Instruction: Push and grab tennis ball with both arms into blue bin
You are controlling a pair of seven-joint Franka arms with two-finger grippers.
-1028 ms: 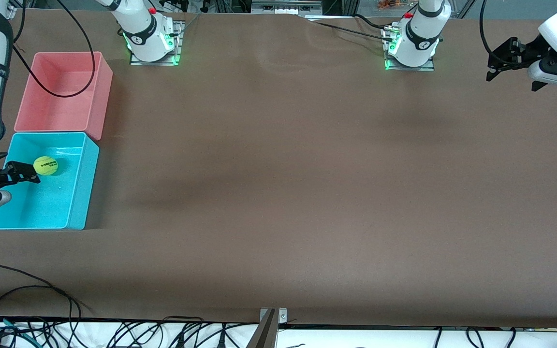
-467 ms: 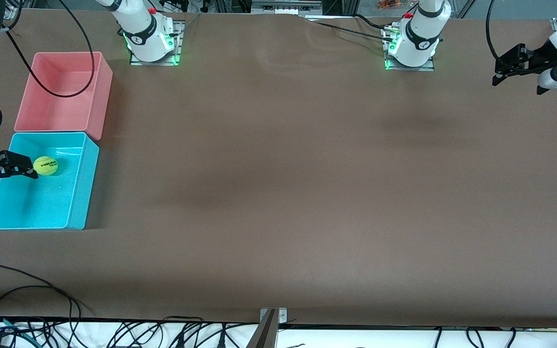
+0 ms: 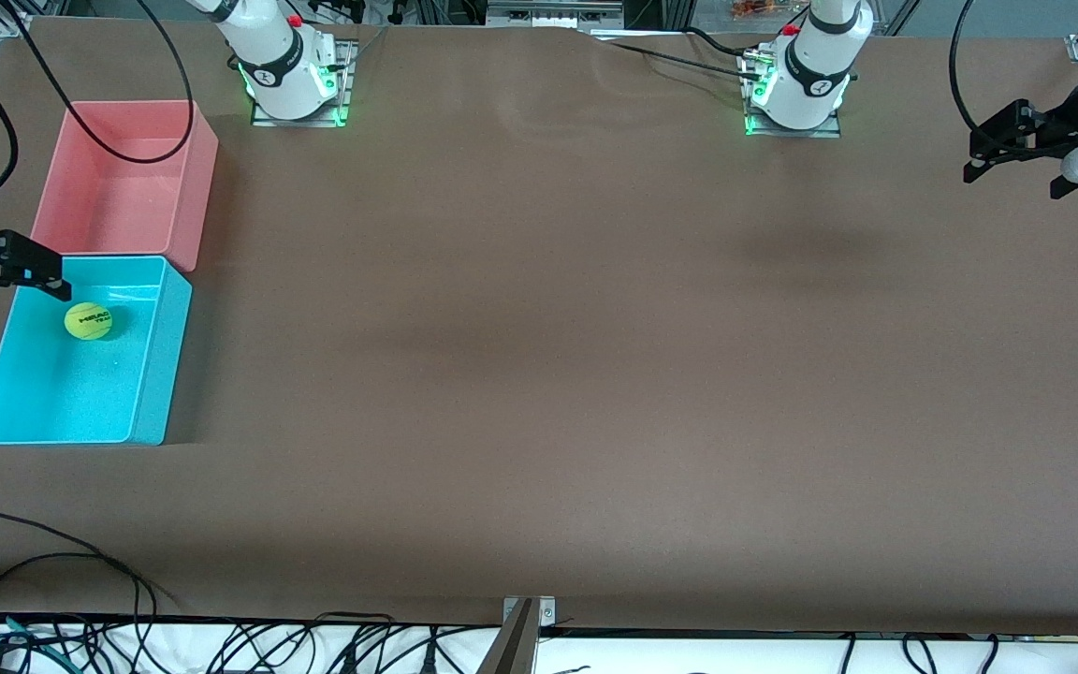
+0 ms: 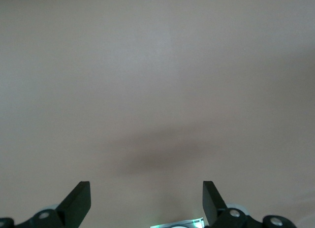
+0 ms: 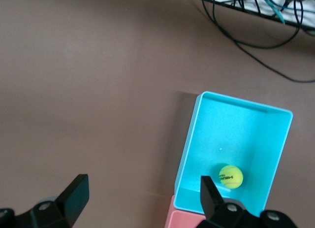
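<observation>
The tennis ball (image 3: 88,321) lies inside the blue bin (image 3: 152,348), in the half next to the pink bin; the right wrist view shows the ball (image 5: 230,176) in the bin (image 5: 242,105) too. My right gripper (image 3: 13,300) hangs open and empty in the air over the bin's corner at the right arm's end of the table, apart from the ball. Its fingers (image 5: 75,192) frame bare table and the bin's wall. My left gripper (image 3: 1014,183) hangs open and empty over the left arm's end of the table, and its fingers (image 4: 78,201) show only table.
A pink bin (image 3: 118,178) stands empty against the blue bin, farther from the front camera. Both arm bases (image 3: 294,80) (image 3: 793,89) sit along the table's edge farthest from that camera. Black cables (image 3: 52,562) trail over the near edge.
My right gripper has drawn back from beside the ball toward the pink bin and the table's end. The left gripper has drifted farther toward its end of the table. The ball stayed put.
</observation>
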